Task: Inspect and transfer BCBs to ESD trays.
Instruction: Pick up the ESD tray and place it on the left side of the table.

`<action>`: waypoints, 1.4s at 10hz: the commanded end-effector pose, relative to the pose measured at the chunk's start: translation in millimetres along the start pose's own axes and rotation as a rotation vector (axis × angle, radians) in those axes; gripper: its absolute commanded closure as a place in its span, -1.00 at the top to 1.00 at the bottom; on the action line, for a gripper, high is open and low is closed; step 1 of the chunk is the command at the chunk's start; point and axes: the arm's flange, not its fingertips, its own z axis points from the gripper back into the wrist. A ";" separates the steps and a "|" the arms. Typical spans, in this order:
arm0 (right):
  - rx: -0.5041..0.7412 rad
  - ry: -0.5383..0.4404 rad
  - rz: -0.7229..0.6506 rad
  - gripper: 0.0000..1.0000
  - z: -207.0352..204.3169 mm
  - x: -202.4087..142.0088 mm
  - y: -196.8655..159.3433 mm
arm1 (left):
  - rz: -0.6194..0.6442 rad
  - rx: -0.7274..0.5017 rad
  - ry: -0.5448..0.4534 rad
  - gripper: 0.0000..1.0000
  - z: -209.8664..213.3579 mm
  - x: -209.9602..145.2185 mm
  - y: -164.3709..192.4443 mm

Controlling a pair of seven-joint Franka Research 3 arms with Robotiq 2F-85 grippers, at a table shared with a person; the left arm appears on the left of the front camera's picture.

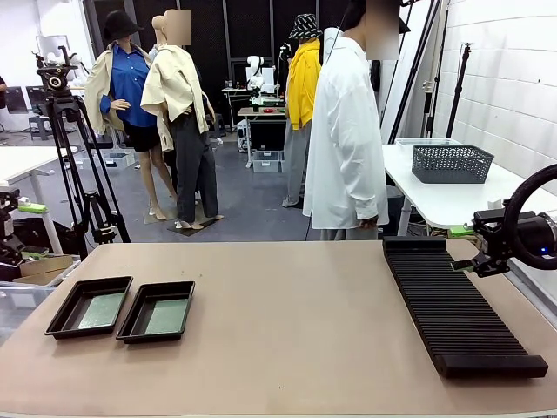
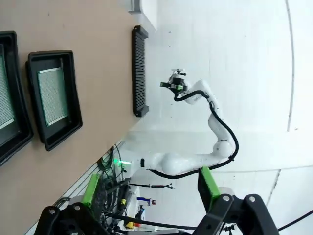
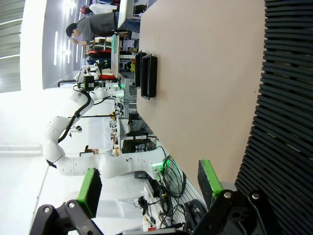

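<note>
Two black ESD trays (image 1: 63, 315) (image 1: 130, 324) lie side by side at the table's front left. Each holds a flat green BCB (image 1: 103, 310) (image 1: 165, 316). The left wrist view shows one tray (image 2: 49, 55) with its BCB (image 2: 51, 95), and part of the other tray at the picture's left edge. My left gripper (image 2: 149, 183) is open and empty, off the table's edge and apart from the trays. My right gripper (image 3: 148, 176) is also open and empty, beside the ribbed rack. The trays (image 3: 149, 76) are far from it across the table.
A long black ribbed rack (image 1: 452, 305) runs along the table's right side. A person in a white coat (image 1: 348, 131) stands at the far edge. A grey mesh basket (image 1: 451, 163) sits on a white table behind. My right arm's wrist (image 1: 509, 237) is at the right edge.
</note>
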 end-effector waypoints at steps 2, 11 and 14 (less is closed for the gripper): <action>-0.004 -0.002 -0.001 1.00 -0.7 -0.7 1.2 | 0.012 -0.046 -0.016 1.00 12.8 10.4 22.9; -0.004 -0.002 -0.001 1.00 -0.7 -0.7 1.2 | 0.047 -0.013 0.010 1.00 3.1 10.1 37.0; -0.004 -0.002 -0.001 1.00 -0.7 -0.7 1.2 | 0.047 -0.013 0.010 1.00 3.1 10.1 37.0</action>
